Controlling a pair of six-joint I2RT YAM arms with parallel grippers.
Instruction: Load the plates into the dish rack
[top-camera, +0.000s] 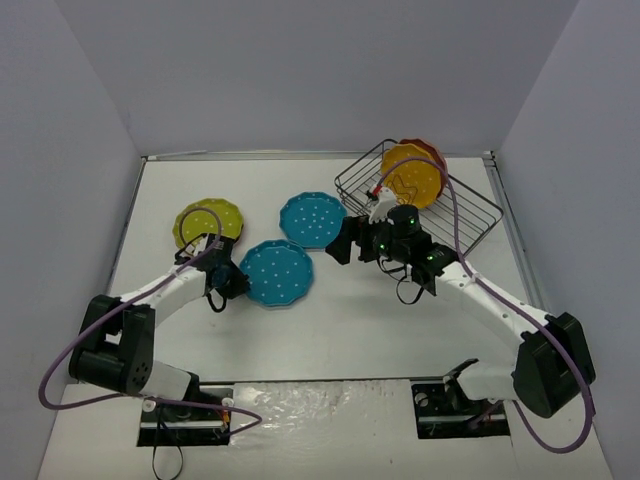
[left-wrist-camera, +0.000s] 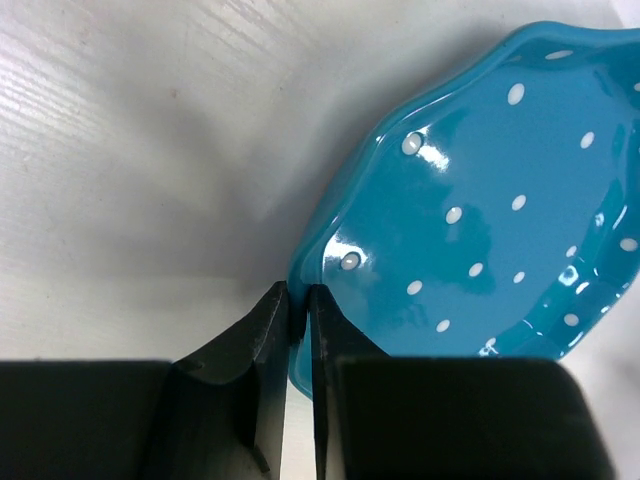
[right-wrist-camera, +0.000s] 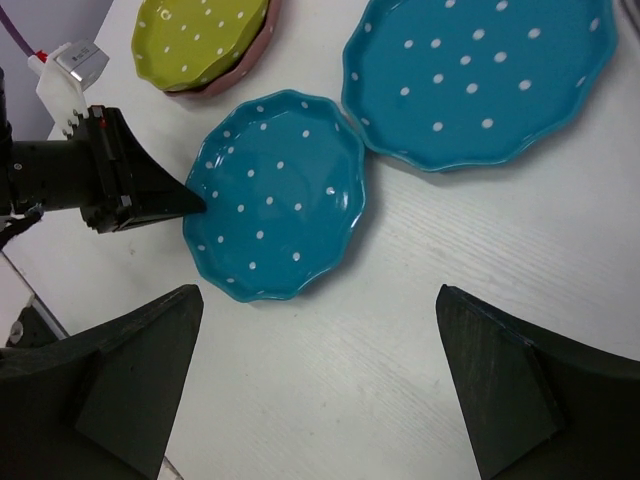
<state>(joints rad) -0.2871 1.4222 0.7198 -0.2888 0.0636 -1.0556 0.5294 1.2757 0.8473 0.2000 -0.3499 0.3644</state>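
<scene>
Left hand (left-wrist-camera: 298, 305) pinched shut on the frame-left rim of the nearer teal polka-dot scalloped plate (top-camera: 276, 275), centre-left on the white counter (top-camera: 350, 330). Black wire dish rack (top-camera: 470, 215) lay upper right, nearer the wide-open right hand (top-camera: 336, 246).

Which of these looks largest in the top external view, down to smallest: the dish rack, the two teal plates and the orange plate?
1. dish rack, clearly largest.
2. nearer teal plate and farther teal plate: too alike to rank.
3. orange plate, standing in the rack, looks slightly smaller, perhaps from tilt.
</scene>
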